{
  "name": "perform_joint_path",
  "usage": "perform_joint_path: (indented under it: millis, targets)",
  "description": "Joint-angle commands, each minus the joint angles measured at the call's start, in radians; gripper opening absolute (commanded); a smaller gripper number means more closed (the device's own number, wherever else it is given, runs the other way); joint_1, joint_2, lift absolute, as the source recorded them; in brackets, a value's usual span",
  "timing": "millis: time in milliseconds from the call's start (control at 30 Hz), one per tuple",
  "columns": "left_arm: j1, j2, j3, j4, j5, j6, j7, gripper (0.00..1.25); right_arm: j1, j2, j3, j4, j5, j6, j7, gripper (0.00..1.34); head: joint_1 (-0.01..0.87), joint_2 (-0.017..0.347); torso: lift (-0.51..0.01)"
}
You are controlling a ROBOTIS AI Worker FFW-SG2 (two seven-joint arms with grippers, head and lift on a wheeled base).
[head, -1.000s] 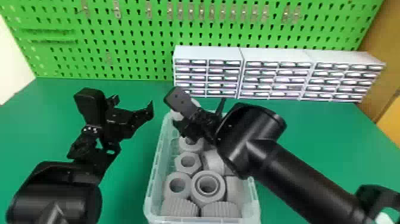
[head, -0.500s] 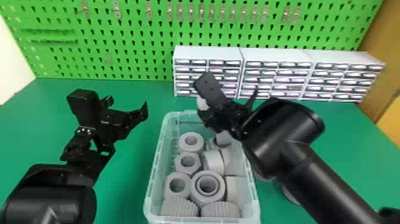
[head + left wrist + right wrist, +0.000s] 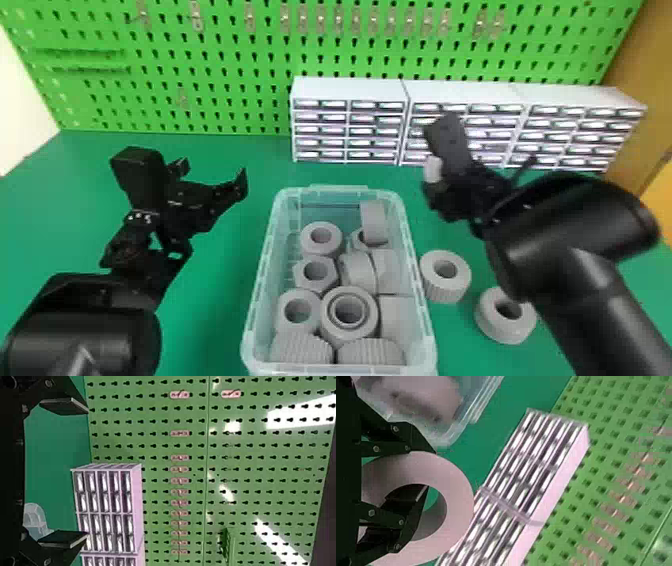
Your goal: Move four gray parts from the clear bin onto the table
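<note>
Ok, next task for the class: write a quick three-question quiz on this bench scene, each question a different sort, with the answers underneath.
1. Multiple choice. How many gray parts can be seen resting on the green table to the right of the clear bin?
A) one
B) two
C) four

2. True or false. The left gripper is open and holds nothing.

3. Fill the gap. The right gripper grips a gray ring with one finger outside it and the other in its ____.

Key: 1 B; 2 true; 3 hole.
</note>
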Motion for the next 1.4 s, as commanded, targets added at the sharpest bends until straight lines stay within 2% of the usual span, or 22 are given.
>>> perform_joint_path:
  millis: [0,200,400,533,733,1133,1367]
  targets:
    - [-0.001,0.0,-0.001,0.0,0.0,0.0,-0.001,1.08,0.063,0.008,-0.115,-0.028,0.039,0.038,0.0,0.13,0.686,0.026,-0.05]
    - [-0.006,0.0,-0.004,0.0,0.0,0.0,-0.003,1.08,0.126,0.024,-0.224,-0.04,0.073,0.063,0.0,0.13,0.686,0.026,-0.05]
    - [-0.009,0.0,-0.01,0.002,-0.001,0.003,-0.004,1.07,0.172,0.033,-0.286,-0.034,0.091,0.057,0.0,0.13,0.686,0.026,-0.05]
    - [-0.01,0.0,-0.01,0.002,-0.001,0.005,-0.004,1.06,0.196,0.045,-0.327,-0.009,0.076,0.035,0.0,0.13,0.686,0.026,-0.05]
    - [-0.012,0.0,-0.013,0.003,-0.001,0.005,-0.006,1.06,0.236,0.061,-0.399,0.06,0.027,-0.069,0.0,0.13,0.686,0.026,-0.05]
    - [-0.01,0.0,-0.011,0.005,-0.001,0.005,-0.006,1.05,0.222,0.041,-0.398,0.27,-0.079,-0.195,0.003,0.13,0.686,0.026,-0.05]
    - [-0.01,0.0,-0.013,0.006,-0.001,0.005,-0.006,1.05,0.216,0.047,-0.391,0.318,-0.081,-0.235,0.003,0.13,0.686,0.026,-0.05]
